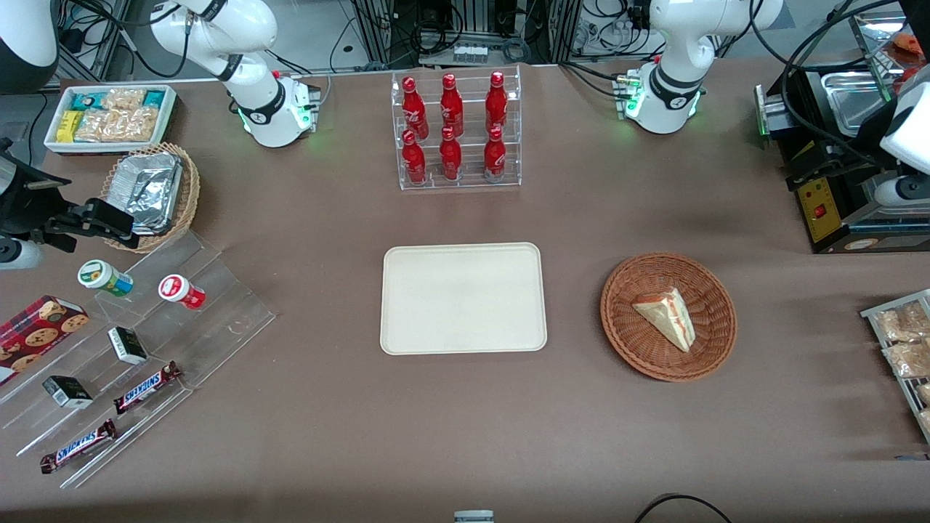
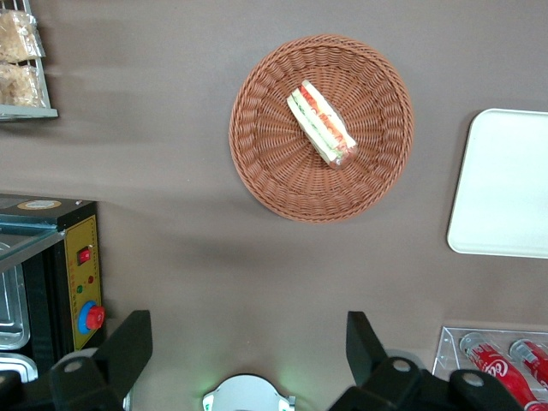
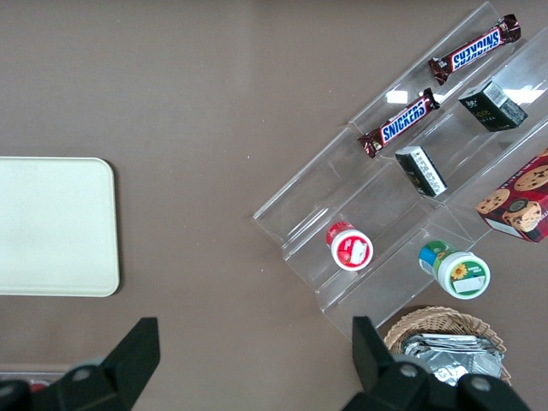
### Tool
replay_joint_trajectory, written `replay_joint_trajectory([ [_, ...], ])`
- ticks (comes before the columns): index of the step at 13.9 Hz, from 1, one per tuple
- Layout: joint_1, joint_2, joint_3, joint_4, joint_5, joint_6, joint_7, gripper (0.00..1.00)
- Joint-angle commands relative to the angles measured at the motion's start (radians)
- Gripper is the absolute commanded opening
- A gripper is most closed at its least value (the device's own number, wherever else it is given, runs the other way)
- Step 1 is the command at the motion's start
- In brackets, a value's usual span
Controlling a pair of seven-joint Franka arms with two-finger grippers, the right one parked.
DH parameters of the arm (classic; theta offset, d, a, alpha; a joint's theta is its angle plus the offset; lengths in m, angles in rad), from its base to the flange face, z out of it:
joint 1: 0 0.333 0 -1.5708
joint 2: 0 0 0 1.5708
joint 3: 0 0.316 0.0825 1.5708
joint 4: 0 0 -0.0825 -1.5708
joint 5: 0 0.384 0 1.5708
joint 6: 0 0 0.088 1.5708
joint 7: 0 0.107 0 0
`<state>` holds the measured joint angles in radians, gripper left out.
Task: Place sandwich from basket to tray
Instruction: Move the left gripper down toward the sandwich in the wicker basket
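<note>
Sandwich [image 2: 321, 123] lies in wicker basket [image 2: 265, 163], untouched; tray [image 1: 407, 330] beside basket bare; your gripper [image 2: 248, 347] hangs high above worktop [image 1: 465, 436], well apart from basket, fingers [image 2: 128, 338] spread, holding nothing; approach, grasp, transfer all remain.

One clear-wrapped triangular sandwich [image 1: 667, 317] in one round reddish-brown wicker basket [image 1: 626, 328]. One flat cream-white rectangular tray [image 1: 463, 298]. Six red bottles [image 1: 452, 129] in one clear acrylic rack [image 1: 517, 131]. Two Snickers bars [image 1: 147, 386] and two small dark boxes [image 1: 128, 345] on the clear stepped stand [image 1: 240, 312]; two round lidded cups [image 1: 107, 278] there too. One red cookie box [image 1: 36, 330]. One smaller tan basket [image 1: 190, 190] of foil containers. One gripper [image 2: 248, 355], fingers spread apart, high above the table.
</note>
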<state>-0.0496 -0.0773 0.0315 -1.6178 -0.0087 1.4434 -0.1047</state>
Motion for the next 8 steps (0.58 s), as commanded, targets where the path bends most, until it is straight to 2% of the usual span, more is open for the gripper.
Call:
replay_joint_trajectory([
  [1,0.010,0.004,-0.012,0.016,-0.008,-0.038,0.019,1.00],
  [5,-0.012,0.036,-0.009,-0.007,0.018,-0.028,0.000,1.00],
  [8,-0.012,0.044,-0.004,-0.144,0.030,0.127,-0.090,1.00],
])
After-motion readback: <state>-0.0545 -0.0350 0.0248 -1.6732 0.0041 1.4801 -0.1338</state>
